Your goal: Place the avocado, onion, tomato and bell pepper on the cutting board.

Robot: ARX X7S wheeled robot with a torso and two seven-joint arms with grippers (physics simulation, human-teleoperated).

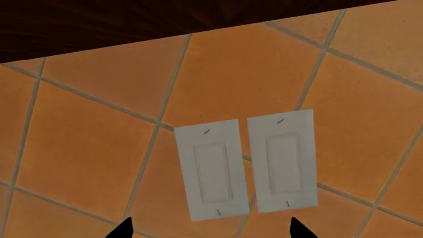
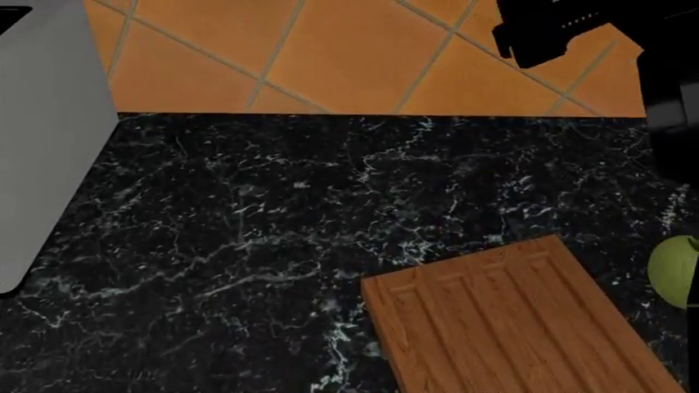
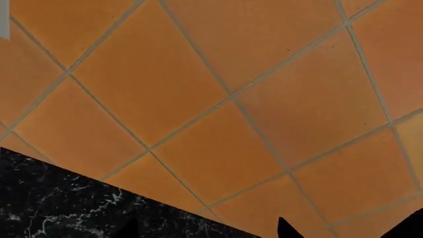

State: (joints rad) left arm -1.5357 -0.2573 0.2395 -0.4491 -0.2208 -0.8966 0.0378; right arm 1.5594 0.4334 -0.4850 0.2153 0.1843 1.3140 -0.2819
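Board (image 2: 513, 323) lies bare on the black marble bench (image 2: 251, 221), near its front right, angled. Green fruit (image 2: 675, 270) sits just off the board's right edge, cut by the frame. Grey appliance (image 2: 49, 131) at far left. Right arm (image 2: 579, 29) raised before the orange tile wall (image 2: 327, 49). Left wrist view faces two white switch plates (image 1: 244, 166). Only the tips of each claw show, holding nothing; how wide: cannot tell.
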